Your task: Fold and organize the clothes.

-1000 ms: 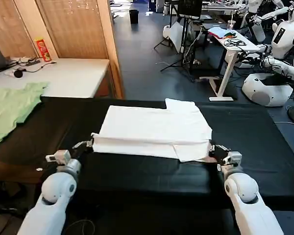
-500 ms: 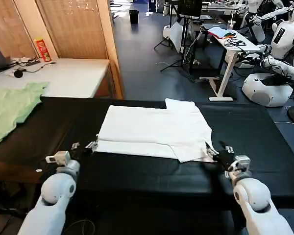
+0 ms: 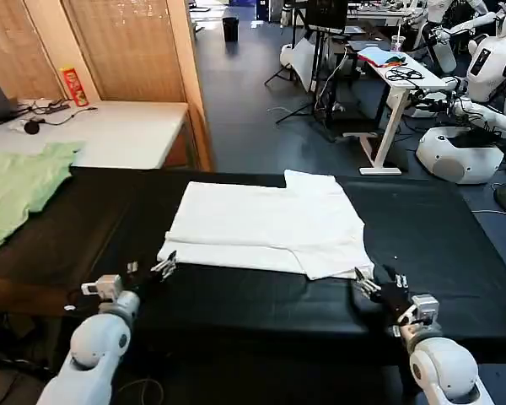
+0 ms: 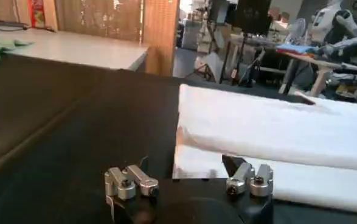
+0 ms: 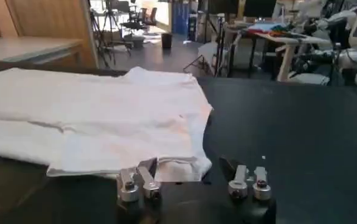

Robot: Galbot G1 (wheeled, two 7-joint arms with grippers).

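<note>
The clothes, a white T-shirt [image 3: 270,226], lie folded and plain side up in the middle of the black table [image 3: 455,228]. My left gripper [image 3: 156,270] stands open right at the shirt's near left corner, a finger over its edge. In the left wrist view the shirt [image 4: 269,131] has its near edge right at the open left gripper [image 4: 187,175]. My right gripper [image 3: 375,285] is open just off the near right corner. In the right wrist view the shirt's [image 5: 105,115] hem lies right in front of the open right gripper [image 5: 190,175], with nothing held.
A light green garment [image 3: 17,181] drapes over the table's far left end. Behind it stands a white table [image 3: 118,126] with a red can [image 3: 72,84] and cables. White robots [image 3: 476,93] and a white desk [image 3: 396,72] fill the back right.
Both grippers let go of the shirt's near edge and drew back toward the table's front. The folded edge dropped flat onto the table.
</note>
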